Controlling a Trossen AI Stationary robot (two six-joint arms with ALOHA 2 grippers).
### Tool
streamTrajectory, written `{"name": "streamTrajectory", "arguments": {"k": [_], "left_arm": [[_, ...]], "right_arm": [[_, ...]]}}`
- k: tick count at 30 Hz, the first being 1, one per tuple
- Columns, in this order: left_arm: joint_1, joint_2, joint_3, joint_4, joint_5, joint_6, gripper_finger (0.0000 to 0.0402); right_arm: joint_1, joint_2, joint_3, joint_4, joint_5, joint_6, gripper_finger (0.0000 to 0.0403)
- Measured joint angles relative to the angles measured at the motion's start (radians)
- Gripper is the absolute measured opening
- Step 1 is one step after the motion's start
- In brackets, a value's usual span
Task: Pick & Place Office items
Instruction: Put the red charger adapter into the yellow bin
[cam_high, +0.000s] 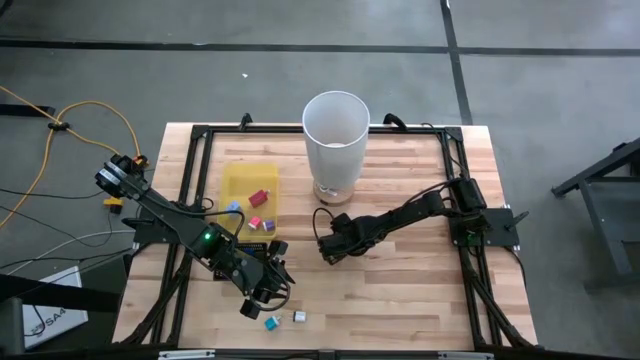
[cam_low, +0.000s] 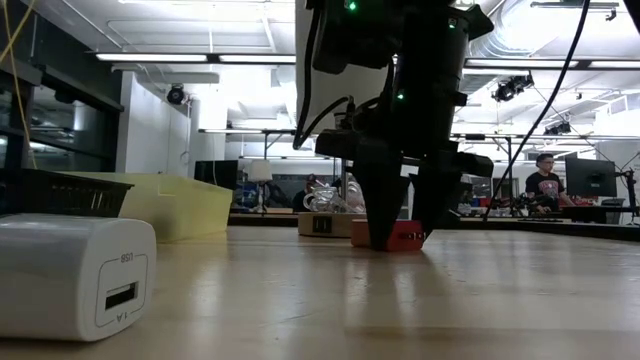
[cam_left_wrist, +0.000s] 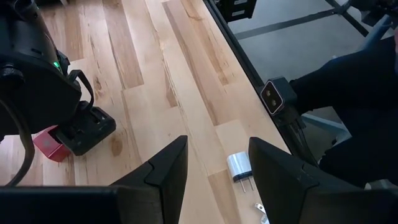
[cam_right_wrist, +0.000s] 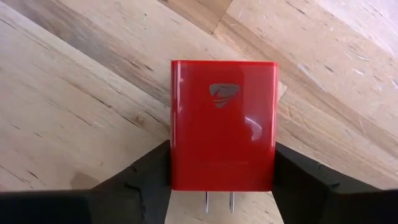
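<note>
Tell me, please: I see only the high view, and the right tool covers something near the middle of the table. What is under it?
Observer: A red charger with two metal prongs. The right tool has one finger against each of its sides.
Operator: Is it lifted, or is it on the wood?
Observer: The low view shows it resting on the table, not lifted.
Operator: Does the left tool hold anything?
Observer: No. In its wrist view the left tool is open with nothing between the fingers. A white charger lies on the wood just beyond them.
</note>
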Motion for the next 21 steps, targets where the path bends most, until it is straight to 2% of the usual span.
{"name": "streamTrajectory", "arguments": {"k": [5, 14, 21], "left_arm": [[0.0, 0.0, 0.0, 0.0, 0.0, 0.0, 0.0163], [0.0, 0.0, 0.0, 0.0, 0.0, 0.0, 0.0163], [0.0, 0.0, 0.0, 0.0, 0.0, 0.0, 0.0163]], "right_arm": [[0.0, 0.0, 0.0, 0.003, 0.0, 0.0, 0.0201], [0.0, 0.0, 0.0, 0.008, 0.007, -0.029, 0.0215], [0.0, 0.0, 0.0, 0.012, -0.001, -0.033, 0.0205]]}}
